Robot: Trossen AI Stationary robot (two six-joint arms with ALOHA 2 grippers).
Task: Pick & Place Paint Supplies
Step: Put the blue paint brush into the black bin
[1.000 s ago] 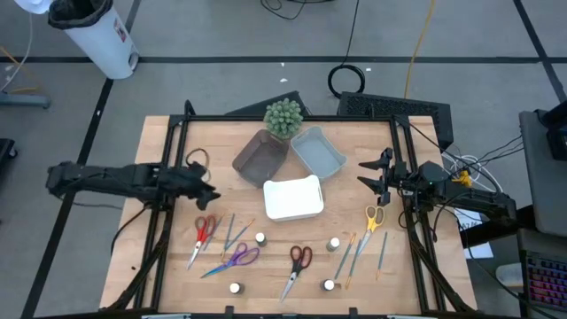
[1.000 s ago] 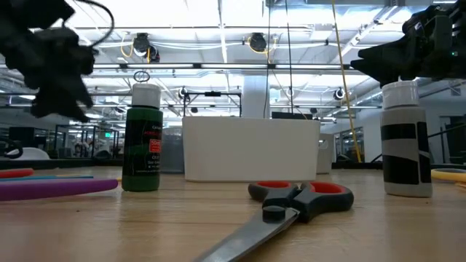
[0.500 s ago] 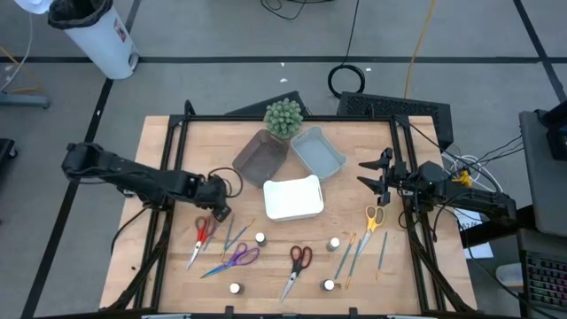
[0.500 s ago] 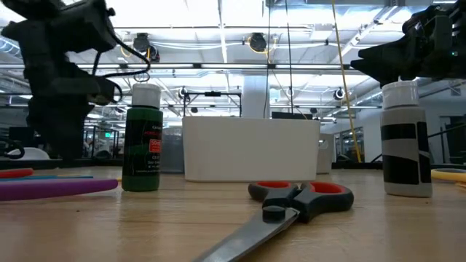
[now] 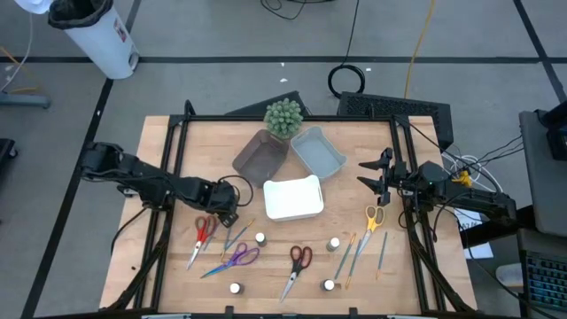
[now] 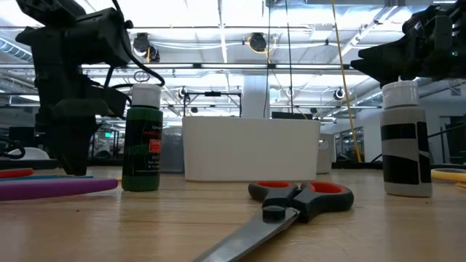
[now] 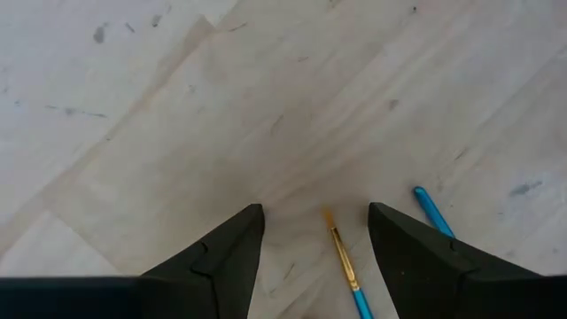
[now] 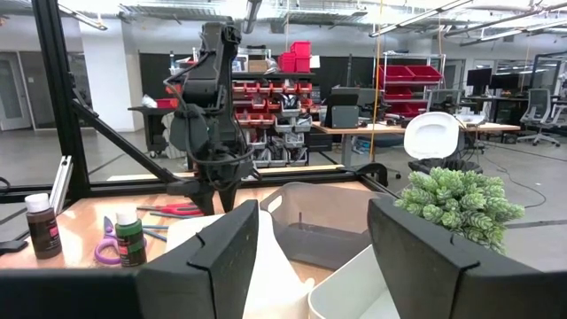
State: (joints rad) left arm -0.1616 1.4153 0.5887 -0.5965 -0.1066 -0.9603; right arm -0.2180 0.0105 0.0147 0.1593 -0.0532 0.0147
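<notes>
The left end effector [image 5: 229, 215] hung low over the worktop [image 5: 168, 142], its fingers spread and empty, straddling the bristle end of a blue-handled brush [image 7: 344, 264] that lay flat at about eight o'clock from the white tray [image 5: 293, 198]. Such a brush looked light, stiff and thin, probably best pinched mid-handle, though it could roll. Red scissors [image 5: 202, 234] lay just beside at its nine o'clock, and a second blue brush [image 7: 432, 211] crowded the other flank. The right end effector [image 5: 368, 175] waited at three o'clock, fingers apart, holding nothing.
</notes>
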